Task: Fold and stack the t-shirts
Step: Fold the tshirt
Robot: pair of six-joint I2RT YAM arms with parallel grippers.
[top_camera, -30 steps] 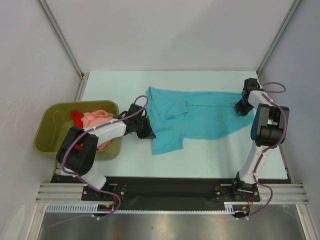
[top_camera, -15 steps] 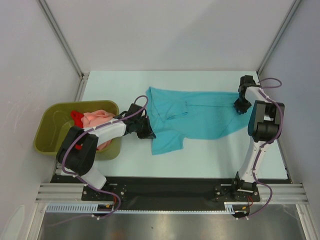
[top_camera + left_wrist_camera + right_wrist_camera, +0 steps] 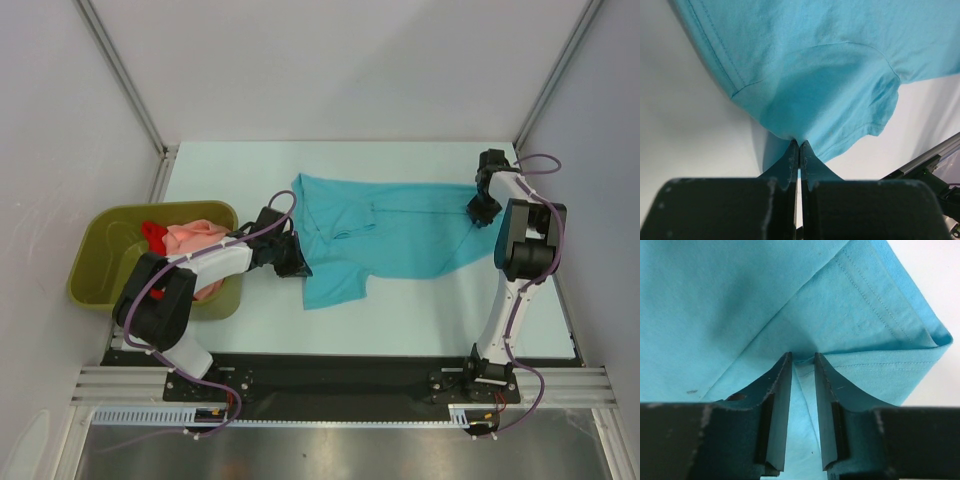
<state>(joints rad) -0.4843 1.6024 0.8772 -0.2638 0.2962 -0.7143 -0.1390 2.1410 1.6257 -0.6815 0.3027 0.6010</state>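
From above, the turquoise-blue short-sleeved cloth t-shirt (image 3: 400, 230) lies spread but creased across the middle of the pale worktop (image 3: 230, 170). The left end effector (image 3: 291, 263) sits at its lower-left edge and the right end effector (image 3: 481, 211) at its right-hand corner. At the left of the frame, the olive-green plastic tub (image 3: 92, 285) holds the bunched salmon-pink cloth shirt (image 3: 195, 240) and the red cloth shirt (image 3: 152, 234). In the left wrist view, low in the frame, the fingers are pressed together on a pinch of turquoise cloth beside a sleeve, raising it into a small peak. In the right wrist view the fingers stand a narrow gap apart with a ridge of doubled hem between them, so they appear to be closing on the shirt. The step in hand looks like folding the first shirt, and nothing is stacked yet. Next, both arms would need to draw the cloth taut and fold it over, with even grips so that it neither slips nor skews.
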